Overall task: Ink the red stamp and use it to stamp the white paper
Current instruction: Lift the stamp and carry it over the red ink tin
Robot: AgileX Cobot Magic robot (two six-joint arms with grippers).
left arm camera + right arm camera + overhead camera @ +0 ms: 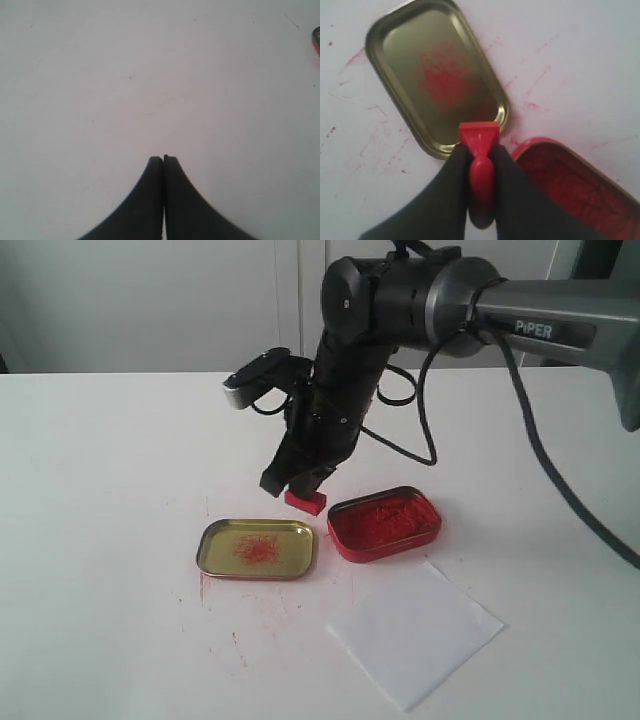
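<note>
My right gripper (pixel 303 483) (pixel 479 150) is shut on the knob of the red stamp (pixel 306 501) (pixel 479 140), whose square base hangs above the table between two tins. In the exterior view the red ink tin (pixel 384 523) (pixel 580 187) lies just right of the stamp. The white paper (pixel 415 632) lies near the front, right of centre. My left gripper (pixel 163 158) is shut with nothing in it, over bare white table; it does not show in the exterior view.
A gold tin lid (pixel 256 548) (pixel 436 75) smeared with red ink lies left of the stamp. Red ink smudges (pixel 225 625) mark the table in front of it. A black cable (pixel 420 430) hangs from the right arm behind the red tin.
</note>
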